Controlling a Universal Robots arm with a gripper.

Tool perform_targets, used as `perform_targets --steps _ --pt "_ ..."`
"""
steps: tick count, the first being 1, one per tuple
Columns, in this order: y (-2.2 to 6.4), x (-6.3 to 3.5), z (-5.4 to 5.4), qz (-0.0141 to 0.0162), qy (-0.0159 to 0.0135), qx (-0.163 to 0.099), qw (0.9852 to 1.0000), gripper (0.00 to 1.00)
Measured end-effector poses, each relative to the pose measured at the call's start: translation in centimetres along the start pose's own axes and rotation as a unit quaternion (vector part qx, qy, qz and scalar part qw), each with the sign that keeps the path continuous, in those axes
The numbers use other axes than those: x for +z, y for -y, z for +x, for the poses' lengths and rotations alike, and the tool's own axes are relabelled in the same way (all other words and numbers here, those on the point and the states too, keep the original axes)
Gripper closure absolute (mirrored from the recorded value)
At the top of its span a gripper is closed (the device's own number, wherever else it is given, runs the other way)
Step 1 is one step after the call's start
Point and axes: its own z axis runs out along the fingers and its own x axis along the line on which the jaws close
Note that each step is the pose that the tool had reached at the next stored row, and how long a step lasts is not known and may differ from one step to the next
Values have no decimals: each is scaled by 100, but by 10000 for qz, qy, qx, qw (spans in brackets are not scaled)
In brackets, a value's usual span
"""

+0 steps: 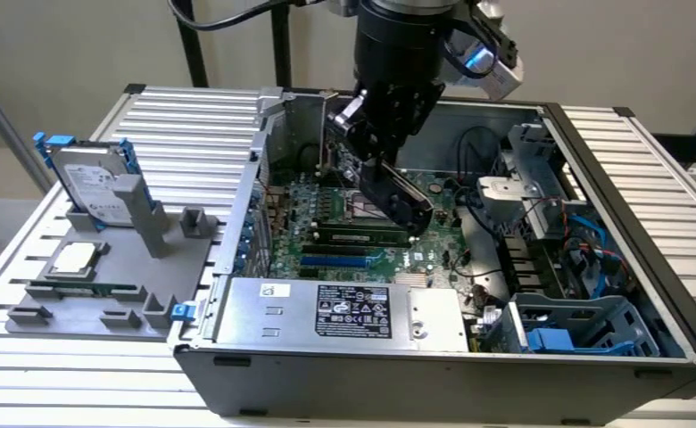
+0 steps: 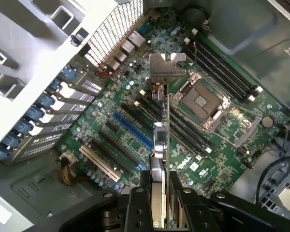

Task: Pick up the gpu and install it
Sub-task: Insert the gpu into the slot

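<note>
Gripper: my gripper [image 2: 158, 195] is clamped on the gpu [image 2: 160, 145], which sits edge-on between the fingers.
Gpu place: tilted above the motherboard [image 2: 111, 130], mid-case [image 1: 324, 383], not yet seated.
Handling: I judge it light, stiff and fragile; hold the board edges.

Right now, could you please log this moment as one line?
gripper: shut on gpu | gpu: tilted, over motherboard | site: inside case

Hard drive [image 1: 95, 185] propped on grey fixture [image 1: 172, 278]; computer case [image 1: 443, 379] open.
</note>
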Motion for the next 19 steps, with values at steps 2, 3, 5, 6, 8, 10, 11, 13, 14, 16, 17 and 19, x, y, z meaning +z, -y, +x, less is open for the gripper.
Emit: perform_targets --steps 2,3,5,6,8,10,11,13,14,16,17,19 --pt "1 13 0 -2 -8 -185 9998 100" --pt "1 20 0 -3 -12 -275 9996 100" --pt "2 40 1 -6 -24 -544 9985 100" --pt "2 47 1 -7 -28 -631 9980 100" --pt "3 62 1 -9 -36 -816 9967 100" --pt "3 77 1 -11 -44 -994 9950 100" --pt "4 84 1 -12 -48 -1084 9941 100" --pt "5 100 1 -14 -56 -1265 9919 100" --pt "5 109 1 -15 -60 -1354 9908 100" --pt "6 128 2 -17 -68 -1540 9880 100" --pt "6 136 2 -18 -72 -1623 9867 100" --pt "7 155 2 -20 -80 -1805 9835 100"
